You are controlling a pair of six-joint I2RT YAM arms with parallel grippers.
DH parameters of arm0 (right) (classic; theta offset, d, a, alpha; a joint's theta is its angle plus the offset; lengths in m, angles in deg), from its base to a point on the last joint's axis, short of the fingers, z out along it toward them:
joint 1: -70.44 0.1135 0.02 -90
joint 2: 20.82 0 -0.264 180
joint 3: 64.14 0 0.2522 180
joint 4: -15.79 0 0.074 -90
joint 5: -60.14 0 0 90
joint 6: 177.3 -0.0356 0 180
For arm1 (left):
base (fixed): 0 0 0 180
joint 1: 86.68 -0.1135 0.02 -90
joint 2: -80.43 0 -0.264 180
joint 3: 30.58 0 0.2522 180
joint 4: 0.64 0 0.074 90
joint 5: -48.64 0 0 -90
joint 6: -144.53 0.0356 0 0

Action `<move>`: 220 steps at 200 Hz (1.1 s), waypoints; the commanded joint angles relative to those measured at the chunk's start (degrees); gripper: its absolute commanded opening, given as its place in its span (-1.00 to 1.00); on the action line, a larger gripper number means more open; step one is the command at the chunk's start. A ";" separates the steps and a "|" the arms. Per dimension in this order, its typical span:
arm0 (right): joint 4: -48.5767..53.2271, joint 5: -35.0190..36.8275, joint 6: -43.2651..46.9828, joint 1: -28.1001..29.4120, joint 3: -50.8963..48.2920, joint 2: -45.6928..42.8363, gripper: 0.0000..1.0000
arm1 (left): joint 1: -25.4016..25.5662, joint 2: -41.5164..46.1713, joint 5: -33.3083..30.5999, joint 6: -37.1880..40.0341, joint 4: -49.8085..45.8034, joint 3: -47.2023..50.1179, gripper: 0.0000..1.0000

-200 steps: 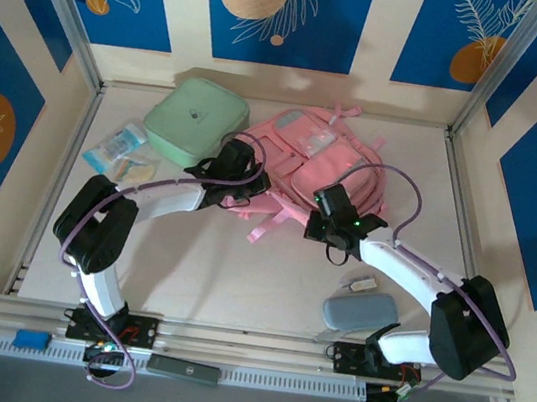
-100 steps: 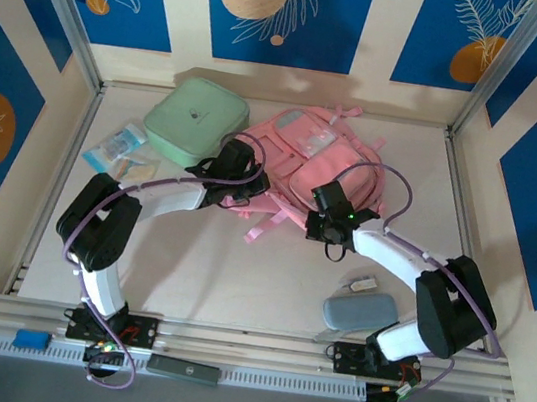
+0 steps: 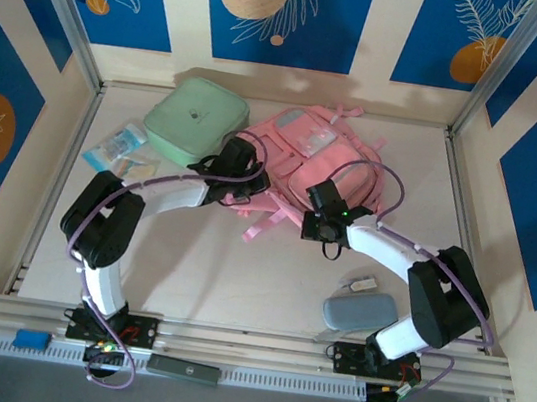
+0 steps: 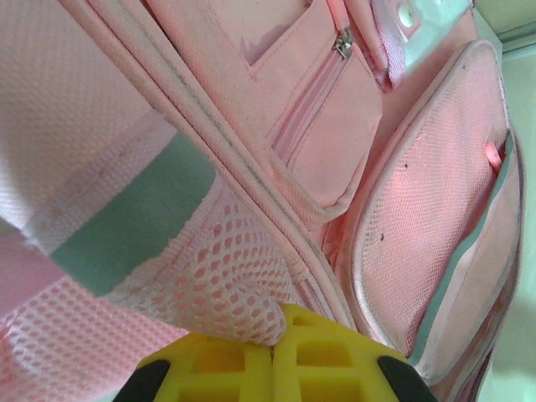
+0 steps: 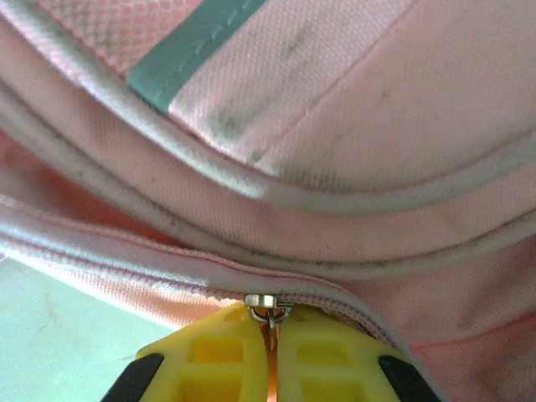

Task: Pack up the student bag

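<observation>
The student bag (image 3: 307,156), a large pink backpack, lies flat at the back middle of the table. My left gripper (image 3: 240,183) sits at its near left edge. In the left wrist view that gripper (image 4: 277,323) is shut, its yellow fingers (image 4: 209,368) pinching a fold of pink mesh (image 4: 226,276) on the bag. My right gripper (image 3: 318,225) is at the bag's near edge. In the right wrist view it (image 5: 272,325) is shut on a small metal zip pull (image 5: 269,308) on the bag's zipper seam (image 5: 151,272).
A mint green square zip case (image 3: 194,119) touches the bag's left side. Packets (image 3: 120,150) lie at the far left. A grey-blue pouch (image 3: 359,311) and a small white item (image 3: 365,284) lie near the right arm's base. Frame rails border the table.
My right arm has dipped a little at the bag's near edge, its elbow folding inward. The left gripper has stayed on the bag.
</observation>
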 commanded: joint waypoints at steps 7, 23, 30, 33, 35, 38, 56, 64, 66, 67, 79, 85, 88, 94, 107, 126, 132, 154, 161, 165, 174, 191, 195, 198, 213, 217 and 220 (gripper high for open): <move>6.32 -2.75 1.33 0.77 2.15 -3.73 -1.00 | -2.05 -4.34 2.85 2.68 1.95 -8.37 -1.00; 6.41 -6.80 0.38 1.58 3.43 -4.36 -1.00 | -2.93 -7.69 3.45 4.24 -1.70 -13.78 -0.91; 6.14 -8.17 -0.11 1.89 3.81 -4.01 -1.00 | -3.44 -8.90 3.41 5.04 -3.48 -15.82 -0.80; 6.01 -8.42 -0.44 1.93 3.99 -3.85 -1.00 | -3.68 -9.23 3.19 5.33 -4.30 -16.59 -0.74; 5.94 -8.47 -0.72 1.92 4.15 -3.69 -1.00 | -3.81 -9.46 3.02 5.51 -4.76 -17.08 -0.70; 5.84 -8.39 -1.17 1.88 4.41 -3.38 -1.00 | -3.96 -9.69 2.88 5.80 -5.39 -17.72 -0.62; 5.93 -7.60 -2.62 0.51 5.92 -1.52 -1.00 | -4.58 -8.97 4.60 7.09 -5.98 -17.94 -0.25; 5.79 -7.21 -3.08 -0.07 6.45 -1.06 -1.00 | -4.41 -7.40 5.01 7.60 -5.62 -16.33 -0.14; 5.69 -7.16 -3.27 -0.14 6.44 -0.97 -1.00 | -4.32 -7.00 5.03 7.62 -5.62 -15.76 -0.11; 5.58 -7.15 -3.27 -0.12 6.52 -0.92 -1.00 | -4.26 -6.68 5.04 7.58 -5.58 -15.47 -0.10; 4.32 -7.76 -3.48 -0.28 6.78 -0.79 -1.00 | -3.88 -3.20 5.38 5.98 -3.28 -10.07 0.02; 3.86 -8.16 -3.67 -0.25 6.91 -0.63 -1.00 | -3.47 -1.22 5.37 4.20 -0.76 -6.99 0.06; 3.77 -8.32 -3.80 -0.15 7.02 -0.55 -1.00 | -3.18 -0.34 5.37 3.25 0.73 -4.71 0.08; 3.63 -8.46 -3.86 -0.06 7.20 -0.31 -1.00 | -2.31 1.25 5.50 0.93 3.85 -1.37 0.11; 3.78 -8.16 -4.00 0.04 7.65 0.32 -1.00 | -0.17 3.17 6.00 -3.78 8.12 3.54 0.21; 4.26 -7.44 -3.93 -0.01 7.57 0.57 -1.00 | 3.56 4.75 3.21 -11.72 15.61 10.02 0.27; 4.25 -7.32 -3.90 -0.05 7.26 0.40 -1.00 | 4.59 4.51 2.27 -14.04 17.75 11.22 0.29; 3.64 -7.60 -3.89 -0.03 6.37 -0.34 -1.00 | 7.61 1.04 1.22 -20.39 23.43 11.12 0.34; 3.70 -7.58 -4.04 -0.01 6.19 -0.41 -1.00 | 8.28 -0.43 0.97 -21.79 24.68 10.35 0.34; 3.43 -7.58 -4.07 0.00 6.04 -0.48 -1.00 | 8.68 -1.26 0.77 -22.26 25.16 9.60 0.33; 3.36 -7.75 -4.17 0.03 5.93 -0.53 -1.00 | 9.31 -2.77 -0.33 -22.44 25.23 8.19 0.29; 3.27 -7.83 -4.23 0.30 5.99 -0.48 -1.00 | 10.18 -4.58 -2.77 -21.93 22.89 5.67 0.24; 3.28 -7.64 -4.16 0.47 5.99 -0.56 -1.00 | 10.27 -5.04 -2.79 -21.78 23.28 5.21 0.22; 3.28 -7.40 -4.20 0.58 5.99 -0.61 -1.00 | 10.37 -5.29 -2.86 -21.63 23.45 4.97 0.20; 3.40 -6.45 -4.34 0.78 6.03 -0.71 -1.00 | 10.88 -5.88 -4.70 -21.51 20.69 3.71 -0.01; 3.42 -6.37 -4.45 0.70 5.99 -0.75 -1.00 | 10.91 -5.97 -5.08 -21.54 20.51 3.70 -0.10; 3.41 -6.37 -4.46 0.69 6.04 -0.84 -1.00 | 10.91 -5.93 -5.40 -21.55 20.60 3.82 -0.16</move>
